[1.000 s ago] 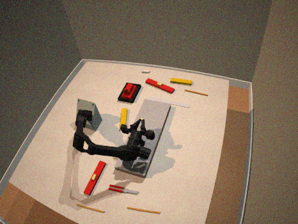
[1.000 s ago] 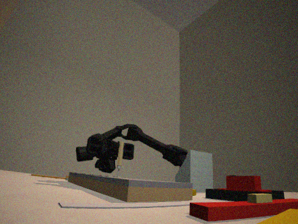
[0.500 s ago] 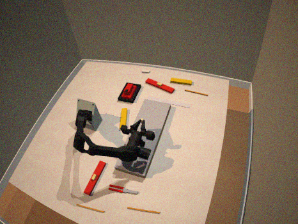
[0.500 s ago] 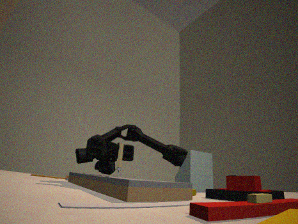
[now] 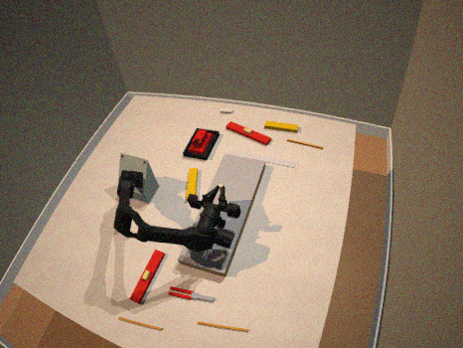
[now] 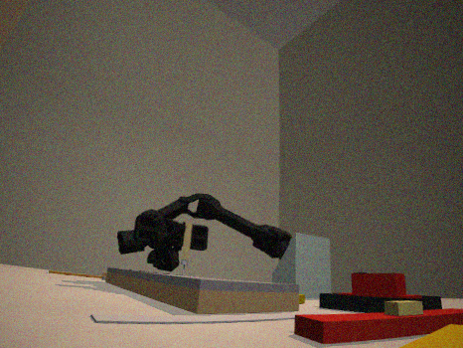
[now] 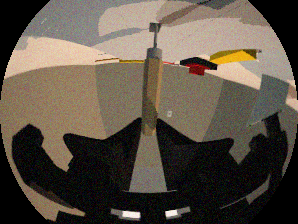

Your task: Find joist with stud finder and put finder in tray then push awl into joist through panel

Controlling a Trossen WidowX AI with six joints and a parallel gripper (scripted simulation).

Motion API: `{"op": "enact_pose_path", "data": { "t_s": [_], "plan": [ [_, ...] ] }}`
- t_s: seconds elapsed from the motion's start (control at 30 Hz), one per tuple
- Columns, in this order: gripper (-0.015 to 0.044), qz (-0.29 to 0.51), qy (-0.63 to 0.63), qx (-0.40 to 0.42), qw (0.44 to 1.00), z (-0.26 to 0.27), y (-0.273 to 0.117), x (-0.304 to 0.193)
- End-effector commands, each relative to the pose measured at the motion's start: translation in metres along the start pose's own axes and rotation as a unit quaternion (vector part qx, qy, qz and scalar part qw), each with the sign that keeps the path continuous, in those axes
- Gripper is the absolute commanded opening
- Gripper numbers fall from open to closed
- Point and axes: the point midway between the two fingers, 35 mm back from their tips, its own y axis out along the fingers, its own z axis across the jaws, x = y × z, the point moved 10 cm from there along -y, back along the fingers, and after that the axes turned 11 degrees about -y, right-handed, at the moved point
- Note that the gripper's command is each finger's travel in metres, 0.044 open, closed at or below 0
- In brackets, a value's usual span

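Note:
My gripper [image 5: 220,192] [image 6: 185,238] [image 7: 148,121] is shut on the awl [image 5: 221,186] [image 6: 188,237] [image 7: 152,90] by its tan handle. The awl stands nearly upright over the grey floor panel [image 5: 239,171] [image 6: 248,286], shaft downward. Its tip is at or very near the panel top; a small dark square shows around the tip in the wrist view, and contact is hard to tell. The red stud finder [image 5: 201,141] [image 6: 379,284] [image 7: 196,71] sits in the black tray [image 5: 188,153] [image 6: 334,301] [image 7: 207,62]. The joist is hidden.
A yellow block [image 5: 192,183] [image 7: 234,56] lies beside the panel. A red level [image 5: 249,133] [image 6: 358,328] and another yellow block [image 5: 281,126] lie behind it. A second red level [image 5: 155,263], red-handled pliers [image 5: 182,295] and thin orange sticks [image 5: 223,326] lie in front. A grey wedge [image 5: 147,176] [image 6: 313,263] stands by the arm base.

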Motion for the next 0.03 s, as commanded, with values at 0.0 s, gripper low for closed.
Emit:
{"op": "enact_pose_path", "data": {
  "t_s": [0.0],
  "plan": [
    [0.0000,0.000,0.000,0.000,1.000,0.0000,0.0000,-0.0001]
  ]
}}
